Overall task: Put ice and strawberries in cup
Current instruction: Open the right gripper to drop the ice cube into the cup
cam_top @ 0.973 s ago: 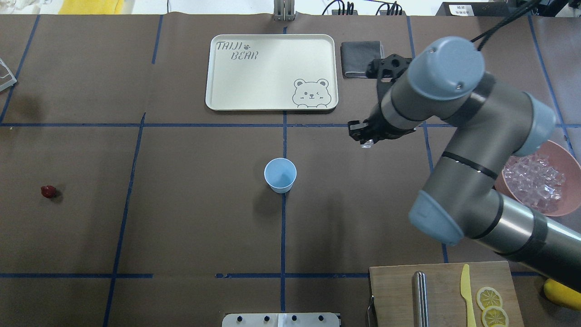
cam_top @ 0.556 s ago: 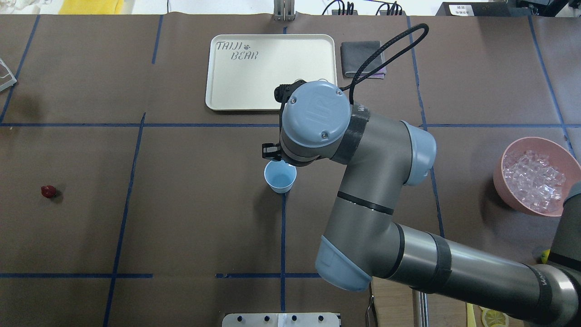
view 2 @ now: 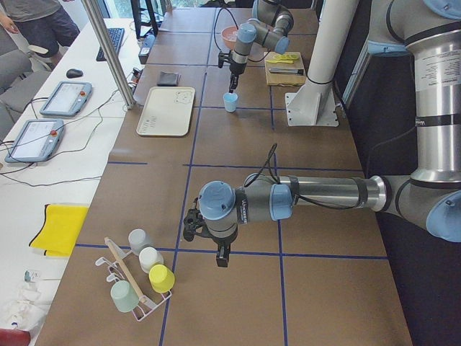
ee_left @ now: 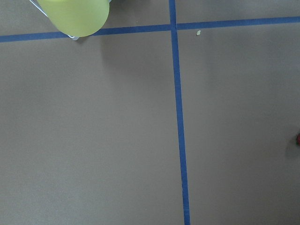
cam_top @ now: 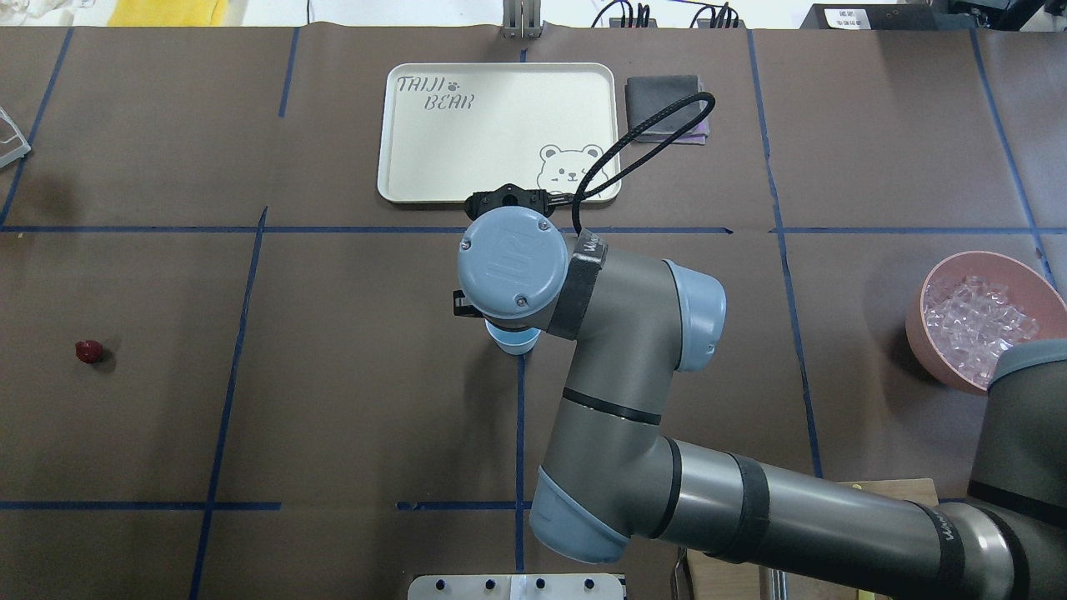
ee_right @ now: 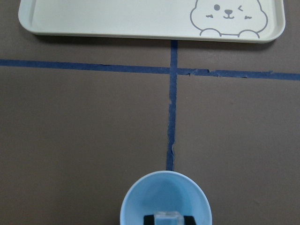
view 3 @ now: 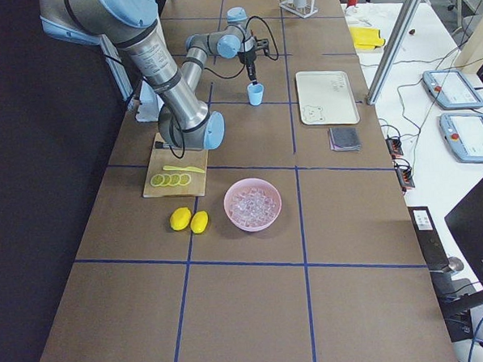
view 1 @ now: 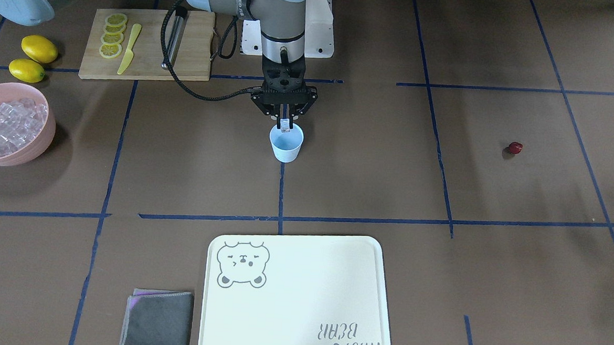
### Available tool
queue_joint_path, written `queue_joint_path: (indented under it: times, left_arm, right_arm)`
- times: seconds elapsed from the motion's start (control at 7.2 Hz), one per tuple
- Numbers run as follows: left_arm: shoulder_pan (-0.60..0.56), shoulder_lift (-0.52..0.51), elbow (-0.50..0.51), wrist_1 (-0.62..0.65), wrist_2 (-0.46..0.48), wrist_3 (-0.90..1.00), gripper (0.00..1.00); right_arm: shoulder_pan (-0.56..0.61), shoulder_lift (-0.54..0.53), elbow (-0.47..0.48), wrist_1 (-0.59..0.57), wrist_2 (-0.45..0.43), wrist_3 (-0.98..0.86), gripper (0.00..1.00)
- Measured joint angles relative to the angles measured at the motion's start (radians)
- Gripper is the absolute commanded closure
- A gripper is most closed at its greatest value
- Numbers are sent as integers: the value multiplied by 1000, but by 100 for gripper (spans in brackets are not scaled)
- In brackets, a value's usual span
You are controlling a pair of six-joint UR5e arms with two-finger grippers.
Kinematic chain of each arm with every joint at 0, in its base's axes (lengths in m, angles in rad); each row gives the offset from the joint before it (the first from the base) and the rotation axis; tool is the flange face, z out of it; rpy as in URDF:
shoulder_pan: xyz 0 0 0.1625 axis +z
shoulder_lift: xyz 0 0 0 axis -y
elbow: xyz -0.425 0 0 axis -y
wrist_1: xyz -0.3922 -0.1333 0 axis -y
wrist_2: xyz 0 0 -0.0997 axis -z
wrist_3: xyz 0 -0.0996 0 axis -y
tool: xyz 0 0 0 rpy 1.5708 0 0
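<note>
The pale blue cup (view 1: 286, 146) stands at the table's middle. My right gripper (view 1: 285, 123) hangs straight down over its mouth, shut on a clear ice cube (view 1: 286, 125). In the right wrist view the cube (ee_right: 168, 218) sits between the fingertips (ee_right: 149, 219) just inside the cup's rim (ee_right: 165, 187). From overhead my wrist hides most of the cup (cam_top: 513, 342). The dark red strawberry (cam_top: 87, 351) lies alone far to the left, and also shows from the front (view 1: 515, 147). My left gripper (view 2: 223, 258) hovers near the table's left end; I cannot tell its state.
A pink bowl (view 1: 27, 147) of ice cubes stands on my right. Two lemons (view 1: 39, 48) and a cutting board (view 1: 193, 40) with lemon slices and a yellow knife lie near it. A cream bear tray (view 1: 294, 319) and grey cloth (view 1: 157, 322) lie beyond the cup. A cup rack (view 2: 140, 277) is at the left end.
My right arm has swung left from the bowl side, carrying the ice cube, and now stands over the cup. The cup and strawberry have not moved.
</note>
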Motion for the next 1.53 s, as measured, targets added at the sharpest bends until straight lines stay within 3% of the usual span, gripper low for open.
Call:
queue_joint_path:
  times: [0.28, 0.42, 0.56, 1.11, 1.39, 1.53]
  left_arm:
    - [0, 0, 0, 0, 0, 0, 0]
    - [0, 0, 0, 0, 0, 0, 0]
    - [0, 0, 0, 0, 0, -1, 0]
    - [1, 0, 0, 0, 0, -1, 0]
    - [1, 0, 0, 0, 0, -1, 0]
    - [0, 0, 0, 0, 0, -1, 0]
  right_arm:
    - [-3, 22, -45, 2, -12, -4, 76]
    - [-4, 24, -52, 2, -13, -9, 27]
    - [-5, 24, -53, 2, -12, -13, 1]
    - [11, 17, -25, -2, 22, -23, 1]
    - [75, -4, 15, -19, 99, -91, 1]
    - [126, -48, 84, -53, 149, -172, 1]
